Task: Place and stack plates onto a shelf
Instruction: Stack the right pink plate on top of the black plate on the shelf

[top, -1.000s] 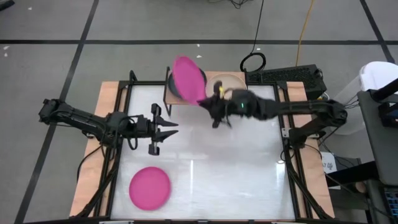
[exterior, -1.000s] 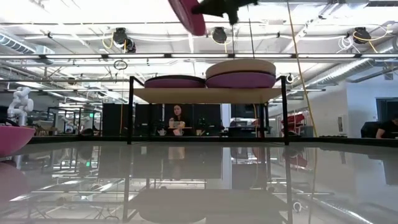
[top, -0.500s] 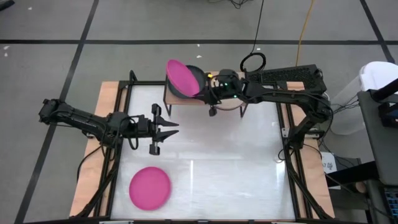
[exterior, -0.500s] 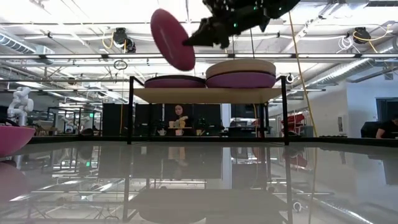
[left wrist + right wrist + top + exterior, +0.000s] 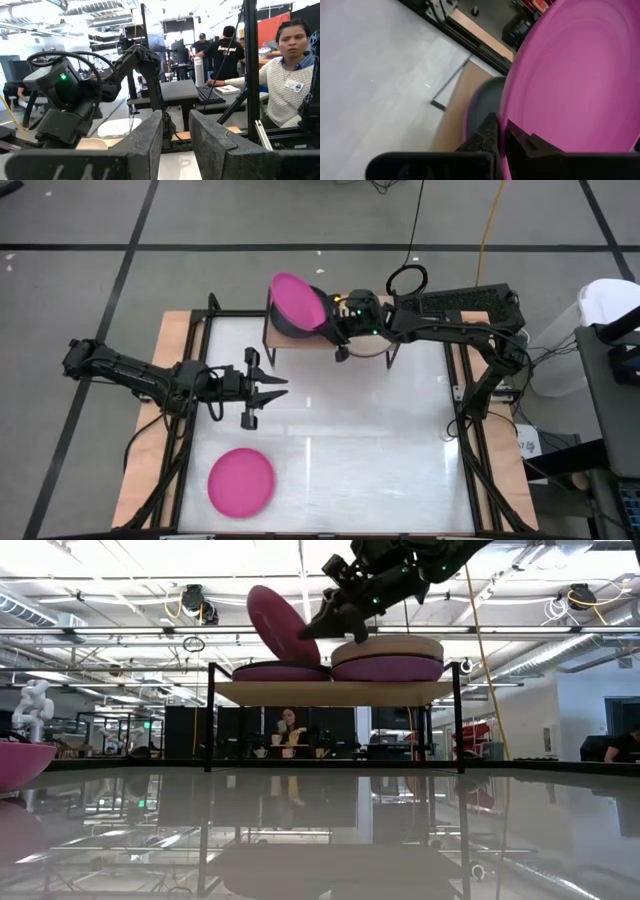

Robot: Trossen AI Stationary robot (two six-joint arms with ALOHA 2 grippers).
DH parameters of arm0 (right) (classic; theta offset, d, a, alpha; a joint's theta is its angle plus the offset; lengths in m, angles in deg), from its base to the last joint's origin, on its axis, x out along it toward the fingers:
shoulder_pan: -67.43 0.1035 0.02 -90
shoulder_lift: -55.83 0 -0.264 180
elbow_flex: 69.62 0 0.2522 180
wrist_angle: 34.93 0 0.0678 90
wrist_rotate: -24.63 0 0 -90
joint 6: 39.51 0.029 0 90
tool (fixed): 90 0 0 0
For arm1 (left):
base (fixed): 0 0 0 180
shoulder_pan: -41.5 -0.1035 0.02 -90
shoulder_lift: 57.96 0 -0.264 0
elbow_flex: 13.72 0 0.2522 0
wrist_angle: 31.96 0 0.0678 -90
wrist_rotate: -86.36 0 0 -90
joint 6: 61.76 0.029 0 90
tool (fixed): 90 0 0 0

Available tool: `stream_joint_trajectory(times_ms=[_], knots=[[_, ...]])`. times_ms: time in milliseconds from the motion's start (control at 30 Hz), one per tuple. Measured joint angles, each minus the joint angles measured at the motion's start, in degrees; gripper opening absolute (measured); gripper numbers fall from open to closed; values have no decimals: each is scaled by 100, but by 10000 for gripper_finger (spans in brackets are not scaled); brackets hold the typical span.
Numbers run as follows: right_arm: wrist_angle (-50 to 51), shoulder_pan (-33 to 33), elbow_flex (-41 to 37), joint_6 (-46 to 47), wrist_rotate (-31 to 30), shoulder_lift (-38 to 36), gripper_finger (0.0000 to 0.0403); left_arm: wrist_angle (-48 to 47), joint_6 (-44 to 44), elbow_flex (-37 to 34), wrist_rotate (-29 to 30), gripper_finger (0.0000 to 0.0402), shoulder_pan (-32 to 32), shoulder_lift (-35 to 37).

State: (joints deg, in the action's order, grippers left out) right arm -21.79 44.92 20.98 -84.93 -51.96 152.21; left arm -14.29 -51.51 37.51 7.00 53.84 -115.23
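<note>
**Holding a pink plate tilted over the shelf's left stack**

Looking down from the high view, I see my right gripper clamped on the rim of a hot pink plate, above the shelf at the far edge of the table. In the right wrist view the fingers are narrow, pinching the plate's edge between them, one on each face. The plate is steeply tilted in the low view, its lower edge down near the left stack, a dark grey plate by the high view; I cannot tell whether they touch. Just beside it sits the right stack, a beige plate on a purple plate, under my right arm.

My left gripper waits over the table's left half, well apart from the shelf. Its fingers stand a little apart with nothing between them.

A second hot pink plate lies flat near the front left corner, close to the table's edge. The middle and right of the table are bare white surface. A person sits beyond the table in the left wrist view
</note>
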Motion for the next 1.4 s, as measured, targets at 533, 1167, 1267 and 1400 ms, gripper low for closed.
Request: stream_joint_trajectory(times_ms=[533,1167,1267,1400], knots=[[91,-144,0,247,-158,0,11,-1,-25,0,4,101,2,-2],[86,-146,0,410,-753,-2,92,-120,-16,0,55,101,2,-2],[72,-146,0,422,-761,-2,110,-135,-15,0,167,101,1,-2],[69,-142,0,557,-763,-20,125,-183,-23,0,189,101,0,-2]])
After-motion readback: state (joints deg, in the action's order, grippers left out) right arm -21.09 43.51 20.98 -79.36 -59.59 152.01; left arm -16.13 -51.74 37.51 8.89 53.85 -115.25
